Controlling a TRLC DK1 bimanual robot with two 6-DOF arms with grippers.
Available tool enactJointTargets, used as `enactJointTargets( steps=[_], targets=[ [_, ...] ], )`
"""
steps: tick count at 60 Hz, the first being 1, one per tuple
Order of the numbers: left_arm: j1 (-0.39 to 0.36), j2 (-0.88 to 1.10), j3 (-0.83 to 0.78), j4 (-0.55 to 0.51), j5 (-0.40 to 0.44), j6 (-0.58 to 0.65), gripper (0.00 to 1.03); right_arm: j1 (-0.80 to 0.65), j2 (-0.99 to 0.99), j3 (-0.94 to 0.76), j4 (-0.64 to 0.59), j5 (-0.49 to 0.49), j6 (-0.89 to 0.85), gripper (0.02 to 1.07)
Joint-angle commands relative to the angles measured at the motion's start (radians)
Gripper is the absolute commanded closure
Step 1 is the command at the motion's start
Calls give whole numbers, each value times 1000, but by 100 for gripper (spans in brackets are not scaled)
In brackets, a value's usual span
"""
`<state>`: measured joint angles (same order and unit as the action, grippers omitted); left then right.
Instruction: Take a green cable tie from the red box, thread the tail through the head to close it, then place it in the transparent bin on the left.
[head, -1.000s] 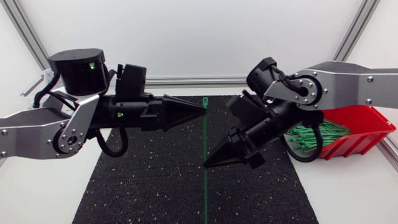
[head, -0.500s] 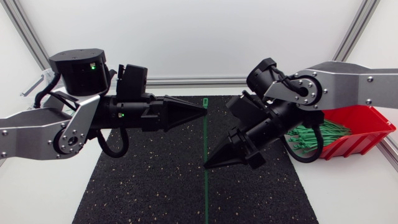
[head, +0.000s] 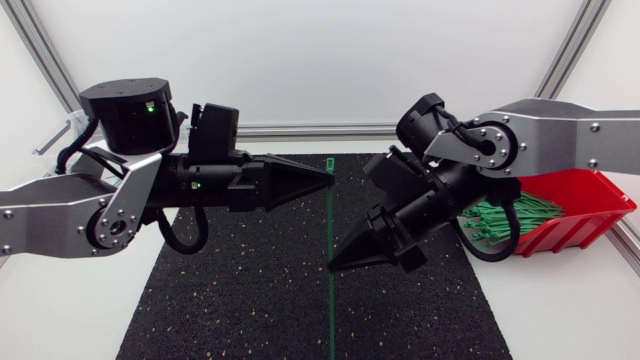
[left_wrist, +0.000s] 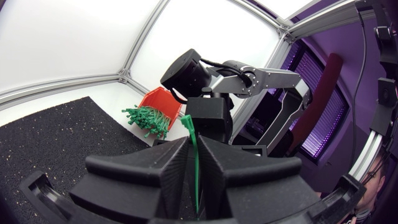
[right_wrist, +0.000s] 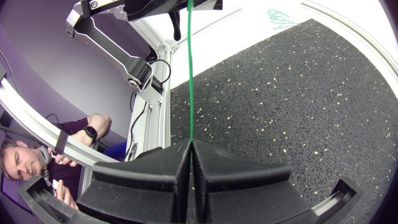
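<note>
One green cable tie (head: 331, 220) is held straight by the left tool (head: 328, 177), closed apparently beside its head, and the right tool (head: 333, 265), closed further along its tail.

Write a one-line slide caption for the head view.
Left hand and right hand hold a green cable tie above the mat.
</note>
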<state>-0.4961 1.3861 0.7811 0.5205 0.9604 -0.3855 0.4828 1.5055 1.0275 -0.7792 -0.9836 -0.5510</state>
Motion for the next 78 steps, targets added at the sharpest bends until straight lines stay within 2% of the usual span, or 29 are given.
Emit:
enactJointTargets(
  steps=[1, 19, 23, 38, 51, 53, 58, 63, 64, 65, 70, 78],
  targets=[
    [-2, -16, 24, 16, -2, -23, 90, 2, 1, -21, -11, -6, -23, 101],
    [1, -12, 29, 16, -2, -44, 91, 2, 1, -24, -9, -4, -23, 101],
    [-2, -9, 30, 16, 0, -52, 99, 4, 1, -26, -9, -4, -23, 101],
    [-6, -9, 24, 16, -2, -52, 99, 7, -2, -29, -6, -1, -23, 101],
    [1, -6, 52, -25, -2, -84, 100, 2, -10, -33, 14, 0, -20, 100],
    [4, -6, 60, -37, -2, -92, 100, -3, -22, -37, 20, 2, -18, 95],
    [18, -4, 90, -82, -2, -115, 100, -16, -54, -46, 35, 25, -9, 64],
    [54, 10, 135, -128, 17, -154, 100, -35, -87, -49, 40, 48, -4, 15],
    [62, 16, 147, -146, 24, -159, 100, -39, -93, -49, 40, 51, -4, 9],
    [71, 24, 164, -171, 32, -162, 100, -43, -97, -47, 40, 54, 0, 6],
    [105, 50, 218, -270, 63, -162, 100, -56, -107, -37, 32, 89, 34, 6],
    [156, 79, 251, -330, 84, -173, 100, -107, -93, -1, -15, 123, 92, 6]
  ],
)
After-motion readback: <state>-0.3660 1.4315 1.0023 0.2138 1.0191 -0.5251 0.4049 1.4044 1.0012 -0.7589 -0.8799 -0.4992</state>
